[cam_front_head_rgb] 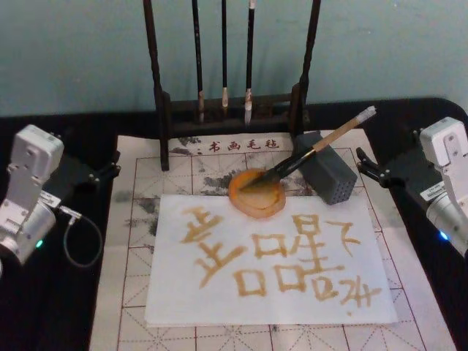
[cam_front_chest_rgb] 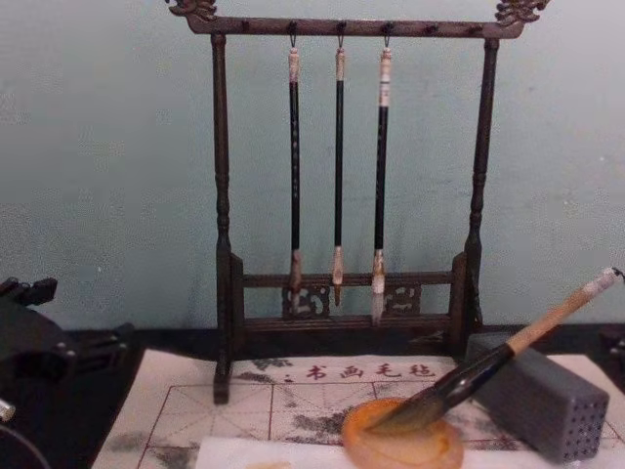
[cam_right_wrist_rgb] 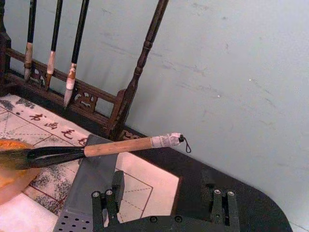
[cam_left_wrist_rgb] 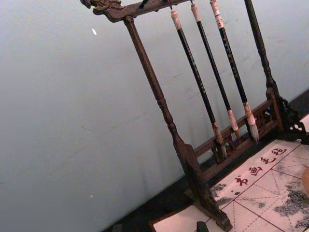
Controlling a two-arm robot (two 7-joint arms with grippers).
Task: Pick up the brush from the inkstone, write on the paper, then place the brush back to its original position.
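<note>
the left gripper [cam_front_head_rgb: 110, 167] is held low at the left edge of the felt mat [cam_front_head_rgb: 131, 292]; it is wide open. the right gripper [cam_front_head_rgb: 364, 165] sits opposite, spread wide and empty. the brush [cam_front_head_rgb: 314, 150] lies with its bristles in the inkstone [cam_front_head_rgb: 252, 210] and its handle propped on the grey block [cam_front_head_rgb: 333, 181]. the bristle tip blends into the dish.

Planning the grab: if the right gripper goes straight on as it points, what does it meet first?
Probably the brush, its tan handle lying over the grey block ahead of the right gripper; depth is unclear.
</note>
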